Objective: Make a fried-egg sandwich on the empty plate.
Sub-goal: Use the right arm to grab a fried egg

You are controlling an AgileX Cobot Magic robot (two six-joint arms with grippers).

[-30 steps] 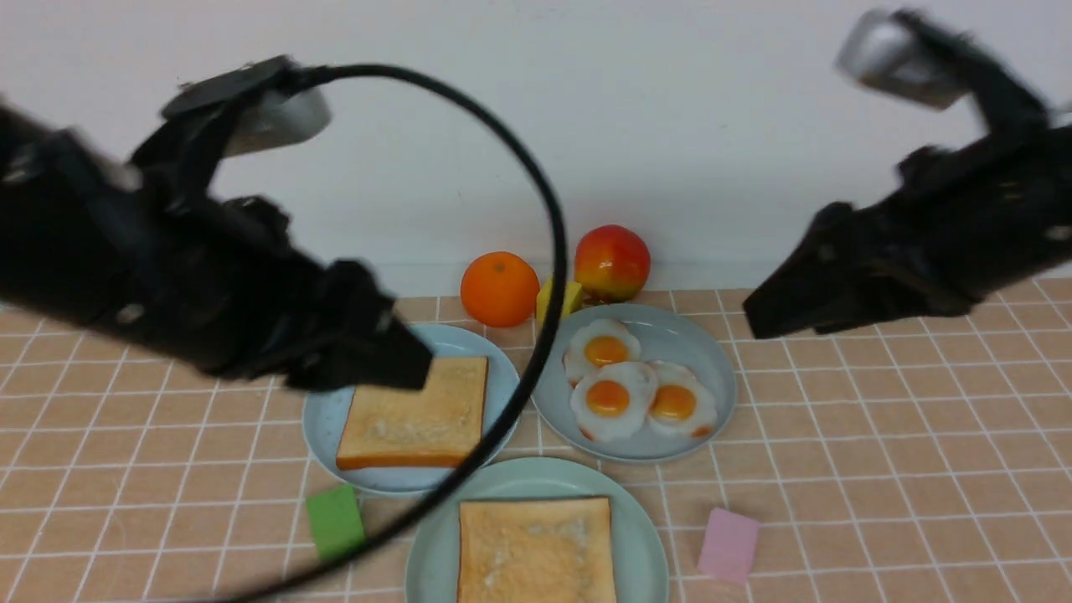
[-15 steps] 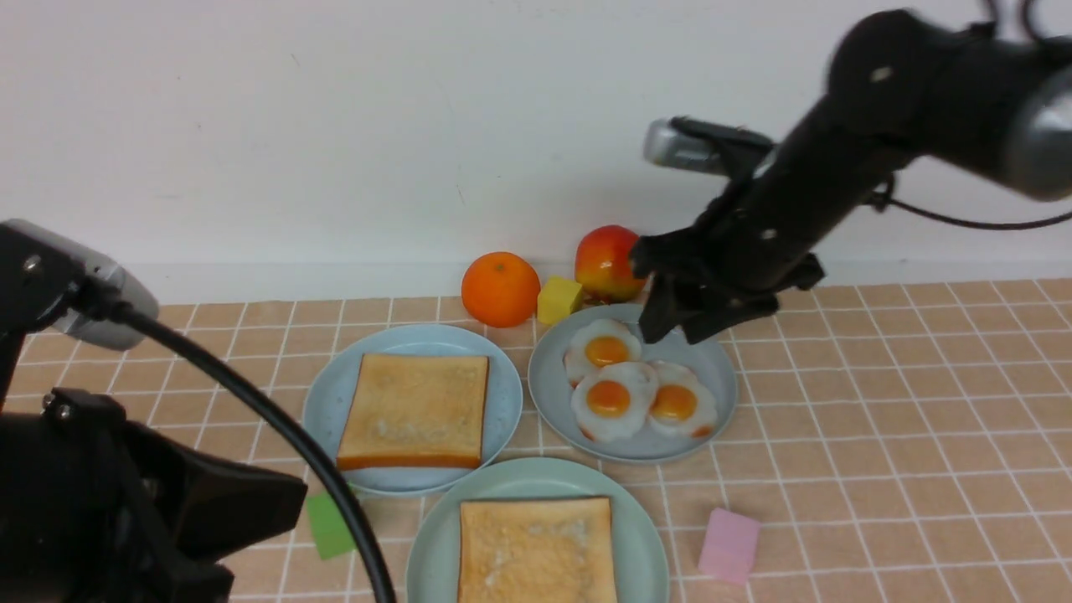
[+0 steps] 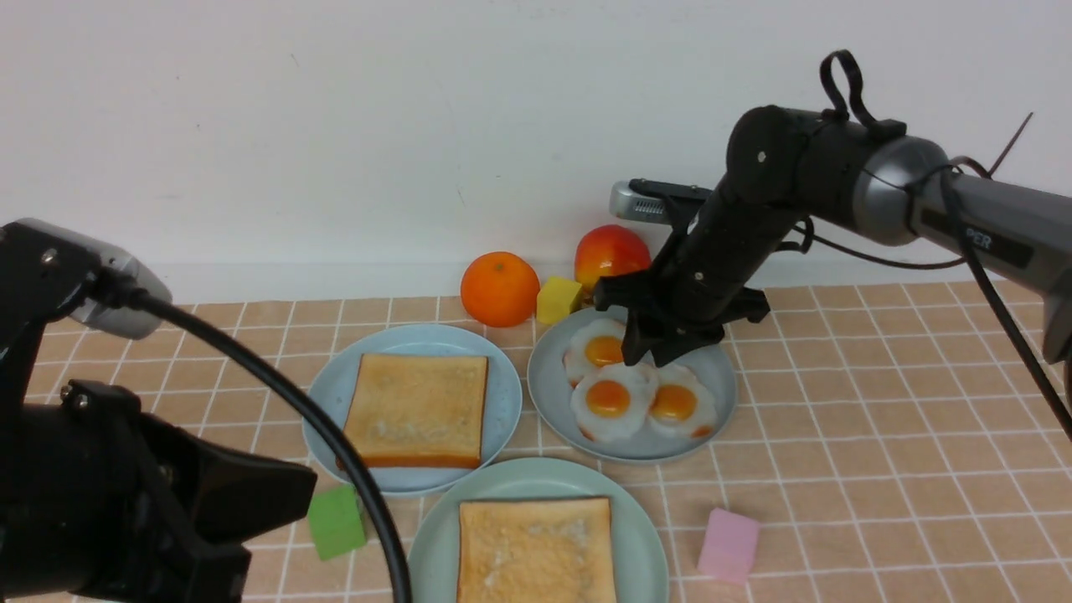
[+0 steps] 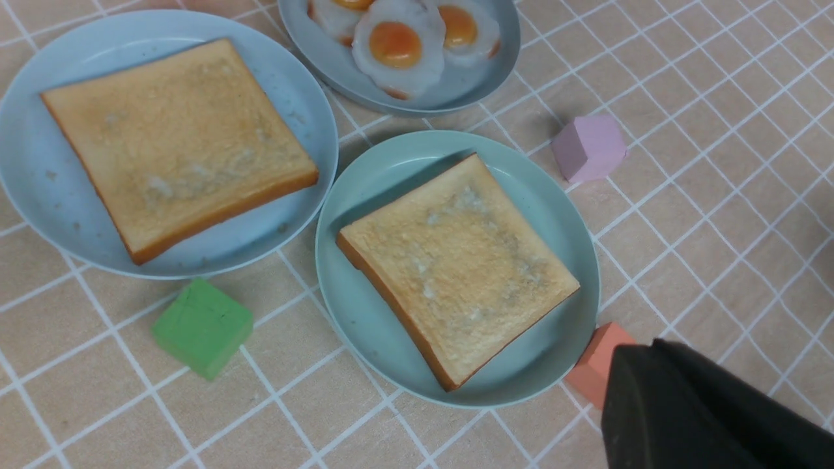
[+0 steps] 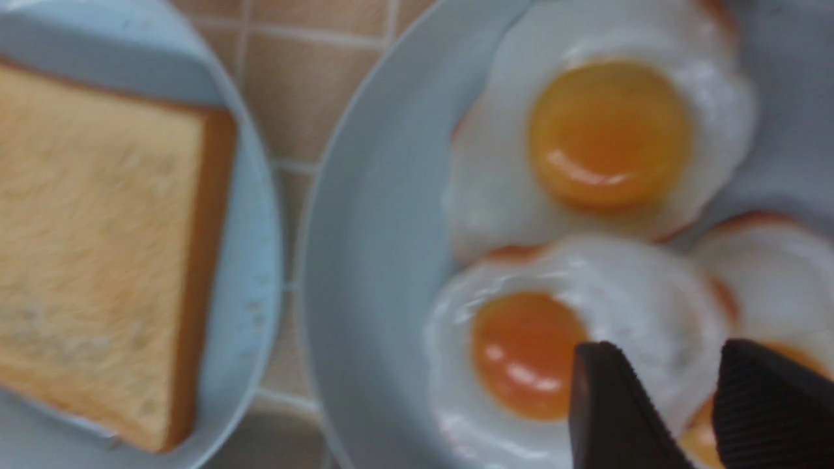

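The pale mint-green plate [image 3: 646, 536] [image 4: 560, 215] at the front centre holds one toast slice [image 3: 536, 548] [image 4: 456, 267]. A second toast slice [image 3: 416, 409] [image 4: 176, 140] lies on the sky-blue plate [image 3: 502, 394]. Three fried eggs [image 3: 611, 398] [image 5: 521, 352] sit on the grey-blue plate [image 3: 712, 377]. My right gripper [image 3: 649, 356] [image 5: 671, 348] hangs open just over them, its fingers either side of the white where the two front eggs meet. My left gripper [image 3: 306, 494] [image 4: 645, 352] is shut and empty, raised at the near left.
An orange [image 3: 499, 288], an apple [image 3: 611, 255] and a yellow block [image 3: 559, 299] stand by the back wall. A green block [image 3: 335, 521], a pink block [image 3: 729, 544] and a salmon block [image 4: 596, 365] lie around the mint-green plate. The salmon block is partly hidden by my left gripper.
My left arm pulled back from over the sky-blue plate to the near left and shut. My right arm swung in from the right and came down over the eggs, its jaws narrowing.
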